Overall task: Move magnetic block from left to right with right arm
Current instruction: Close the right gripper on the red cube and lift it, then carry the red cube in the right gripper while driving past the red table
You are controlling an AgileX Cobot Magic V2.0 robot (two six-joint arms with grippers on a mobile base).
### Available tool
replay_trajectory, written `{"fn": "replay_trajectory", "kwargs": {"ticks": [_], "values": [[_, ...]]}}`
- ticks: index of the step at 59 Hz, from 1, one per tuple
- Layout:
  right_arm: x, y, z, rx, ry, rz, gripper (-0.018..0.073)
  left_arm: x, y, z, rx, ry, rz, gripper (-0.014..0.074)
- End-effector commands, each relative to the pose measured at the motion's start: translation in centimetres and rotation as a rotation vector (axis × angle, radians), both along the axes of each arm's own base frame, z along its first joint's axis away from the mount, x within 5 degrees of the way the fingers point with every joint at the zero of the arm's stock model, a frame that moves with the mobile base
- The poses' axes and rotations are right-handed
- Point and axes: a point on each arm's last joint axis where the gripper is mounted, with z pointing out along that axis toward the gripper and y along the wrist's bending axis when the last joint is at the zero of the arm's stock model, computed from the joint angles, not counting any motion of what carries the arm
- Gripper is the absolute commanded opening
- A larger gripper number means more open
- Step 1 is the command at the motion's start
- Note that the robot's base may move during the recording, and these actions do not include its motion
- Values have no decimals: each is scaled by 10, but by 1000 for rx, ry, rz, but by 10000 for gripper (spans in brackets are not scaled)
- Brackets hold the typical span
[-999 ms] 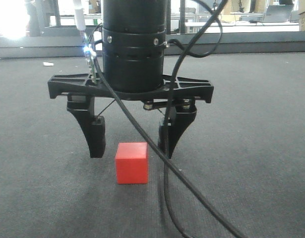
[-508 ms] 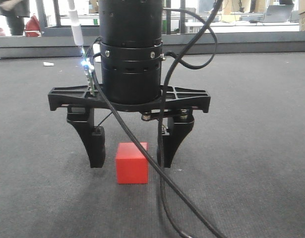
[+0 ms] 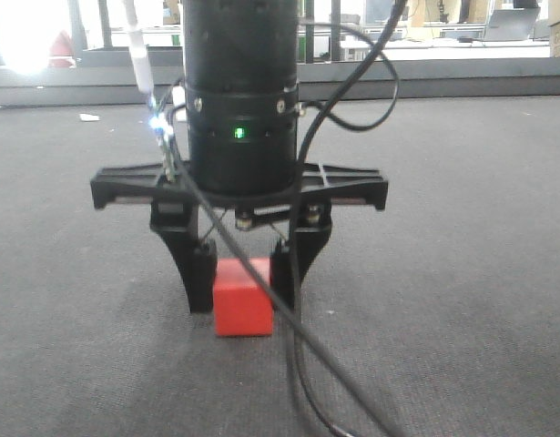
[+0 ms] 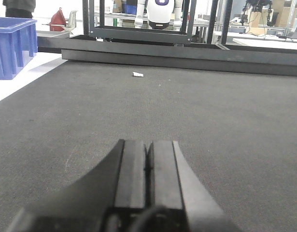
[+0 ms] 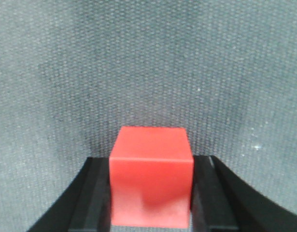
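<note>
The right claw [image 3: 241, 289] straddles the red block [image 3: 243, 308], both fingers pressed flat against opposite faces for a square grip. The red block sits on the carpet [image 3: 462, 273]. The left claw [image 4: 147, 159] is closed, empty and out of the way.

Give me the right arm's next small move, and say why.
Probably a short straight lift. The right gripper has its fingers against both sides of the magnetic block, which sits centred between them but rests on the carpet. Raising it slightly would test the grip before carrying it right.
</note>
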Motion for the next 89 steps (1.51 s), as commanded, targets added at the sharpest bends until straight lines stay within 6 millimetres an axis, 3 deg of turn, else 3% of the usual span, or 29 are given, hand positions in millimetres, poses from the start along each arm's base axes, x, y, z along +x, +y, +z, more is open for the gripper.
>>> {"fn": "replay_trajectory", "kwargs": {"ticks": [1, 11, 19, 32, 54, 65, 77, 89], "values": [[-6, -7, 48, 93, -91, 4, 212, -1, 0, 5, -7, -85, -3, -116], [-11, -26, 81, 117, -145, -6, 212, -1, 0, 5, -7, -85, -3, -116], [-13, -56, 110, 137, -224, 51, 212, -1, 0, 5, -7, -85, -3, -116], [-17, -115, 133, 124, -327, 95, 212, -1, 0, 5, -7, -85, -3, -116], [-41, -220, 136, 144, -611, -7, 212, -1, 0, 5, -7, -85, -3, -116], [-58, -259, 131, 47, -751, 17, 212, -1, 0, 5, -7, -85, -3, -116], [-77, -288, 127, -43, -964, -42, 212, -1, 0, 5, -7, -85, -3, -116], [-99, -298, 115, -63, -1235, -109, 212, -1, 0, 5, -7, -85, -3, -116]]}}
